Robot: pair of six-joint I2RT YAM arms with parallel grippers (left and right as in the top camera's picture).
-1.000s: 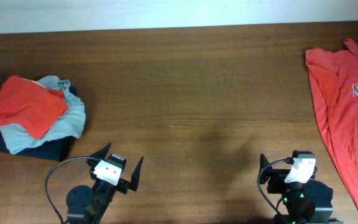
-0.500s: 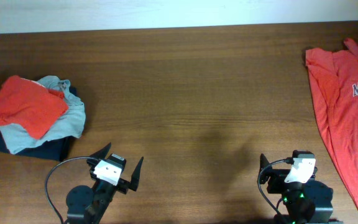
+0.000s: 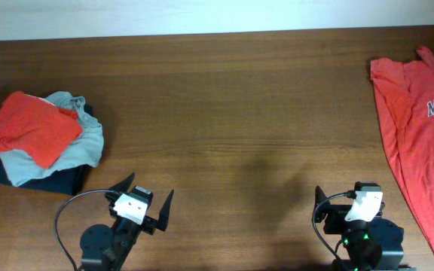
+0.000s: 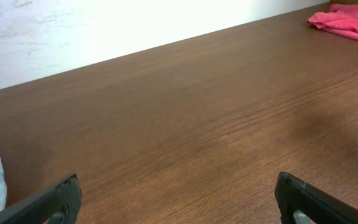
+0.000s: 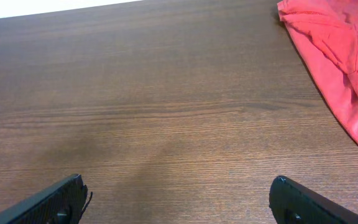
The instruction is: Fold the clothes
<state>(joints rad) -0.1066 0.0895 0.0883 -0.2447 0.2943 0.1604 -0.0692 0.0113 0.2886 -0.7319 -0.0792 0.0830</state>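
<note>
the limp orange-red fabric t-shirt [image 3: 417,135] lies stretched along the right edge of the brown wooden table [image 3: 232,113], well apart from both arms. left gripper [image 4: 179,208] and right gripper [image 5: 176,205] gape wide, empty. soft and light (likely to bunch); best pinched at shoulder or hem corners.

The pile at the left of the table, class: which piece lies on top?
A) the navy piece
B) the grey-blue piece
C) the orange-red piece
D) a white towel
C: in the overhead view the orange-red piece lies uppermost, over the grey-blue piece, with the navy piece showing underneath both.
</note>
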